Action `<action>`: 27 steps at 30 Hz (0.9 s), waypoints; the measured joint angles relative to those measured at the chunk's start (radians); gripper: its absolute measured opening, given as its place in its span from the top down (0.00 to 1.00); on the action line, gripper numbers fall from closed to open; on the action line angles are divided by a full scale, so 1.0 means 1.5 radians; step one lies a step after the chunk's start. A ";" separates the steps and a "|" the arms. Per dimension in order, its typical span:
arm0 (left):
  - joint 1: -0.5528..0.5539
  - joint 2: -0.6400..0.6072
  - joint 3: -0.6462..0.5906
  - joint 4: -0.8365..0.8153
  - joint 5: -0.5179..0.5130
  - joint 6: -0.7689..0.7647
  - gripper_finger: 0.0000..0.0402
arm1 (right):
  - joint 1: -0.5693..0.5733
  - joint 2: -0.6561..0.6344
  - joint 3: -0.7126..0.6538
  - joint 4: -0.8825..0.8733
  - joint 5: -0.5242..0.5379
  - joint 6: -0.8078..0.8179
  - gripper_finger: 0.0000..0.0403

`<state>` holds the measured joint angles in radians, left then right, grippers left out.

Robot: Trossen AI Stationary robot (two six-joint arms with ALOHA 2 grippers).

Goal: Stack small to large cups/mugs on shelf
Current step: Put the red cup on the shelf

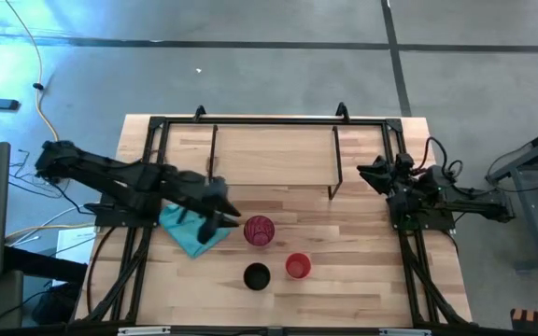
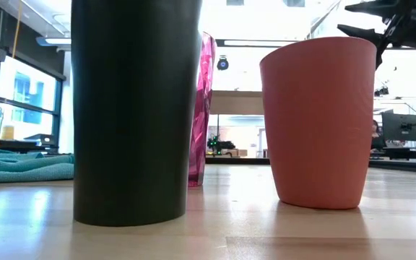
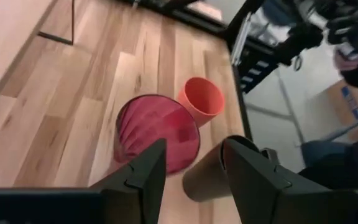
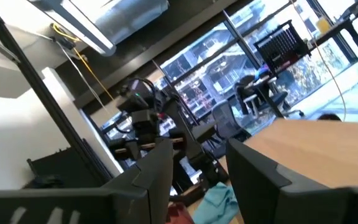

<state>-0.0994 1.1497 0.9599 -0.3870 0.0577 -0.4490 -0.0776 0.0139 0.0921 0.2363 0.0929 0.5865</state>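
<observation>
From above, the left gripper (image 1: 235, 222), fingers apart, hovers beside the ribbed pink tumbler (image 1: 260, 231) on the desk, over a teal cloth (image 1: 191, 231). The black cup (image 1: 257, 276) and red-orange cup (image 1: 297, 266) stand nearer the front edge, all apparently empty. The shelf (image 1: 274, 149) spans the back edge. The right gripper (image 1: 378, 172) waits, parted, at the desk's right edge.

At table height, the matte black cup (image 2: 136, 108) hides most of the tumbler (image 2: 202, 108).

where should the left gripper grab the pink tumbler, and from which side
Probably on the upper wall, just below the rim, closing across its width. The pink tumbler stands upright, handleless and open-topped. Come in from the teal cloth side, where the open left gripper already faces it; the black cup and red-orange cup stand close on the other sides. The right gripper waits, open, at the table's edge.
</observation>
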 joint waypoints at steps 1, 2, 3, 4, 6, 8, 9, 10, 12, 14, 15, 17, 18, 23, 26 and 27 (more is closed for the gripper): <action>0.000 0.025 0.020 -0.018 -0.007 0.000 0.63 | 0.000 0.000 0.000 -0.003 0.000 0.000 0.65; 0.000 0.051 0.041 -0.044 -0.022 0.000 0.63 | 0.000 0.000 0.000 -0.008 0.000 0.000 0.65; 0.000 0.076 0.062 -0.072 -0.039 0.001 0.63 | 0.000 0.000 0.000 -0.012 -0.001 0.000 0.65; 0.000 0.100 0.082 -0.104 -0.055 0.004 0.63 | 0.000 0.000 0.000 -0.014 -0.001 0.000 0.65; 0.000 0.144 0.120 -0.151 -0.083 0.008 0.63 | 0.000 0.000 0.000 -0.018 -0.003 0.000 0.65; 0.001 0.180 0.155 -0.176 -0.094 0.012 0.63 | 0.000 0.000 0.000 -0.021 -0.008 -0.001 0.65; 0.001 0.196 0.170 -0.184 -0.098 0.017 0.63 | 0.000 0.000 0.000 -0.022 -0.012 -0.002 0.65; 0.001 0.210 0.183 -0.182 -0.099 0.020 0.63 | 0.000 0.000 0.000 -0.024 -0.016 -0.003 0.65; 0.001 0.236 0.203 -0.184 -0.099 0.022 0.63 | 0.000 0.002 0.000 -0.026 -0.025 -0.005 0.65; 0.001 0.257 0.220 -0.185 -0.099 0.023 0.63 | 0.000 0.003 0.000 -0.032 -0.029 -0.006 0.65; 0.001 0.265 0.225 -0.196 -0.098 0.023 0.63 | 0.000 0.005 0.000 -0.032 -0.030 -0.006 0.65; 0.001 0.282 0.234 -0.202 -0.097 0.023 0.63 | 0.000 0.007 0.000 -0.038 -0.030 -0.006 0.65; 0.001 0.288 0.236 -0.211 -0.097 0.023 0.63 | 0.000 0.009 0.000 -0.040 -0.031 -0.006 0.65; 0.001 0.302 0.238 -0.237 -0.107 0.009 0.63 | 0.000 0.015 0.000 -0.049 -0.038 -0.007 0.65; 0.001 0.302 0.238 -0.238 -0.130 0.000 0.63 | 0.000 0.018 0.000 -0.050 -0.043 -0.007 0.65; 0.001 0.302 0.238 -0.237 -0.137 0.000 0.63 | 0.000 0.018 0.000 -0.051 -0.045 -0.007 0.65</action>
<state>-0.0986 1.6032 1.3170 -0.7429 -0.1477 -0.4490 -0.0776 0.0414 0.0921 0.1595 0.0259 0.5758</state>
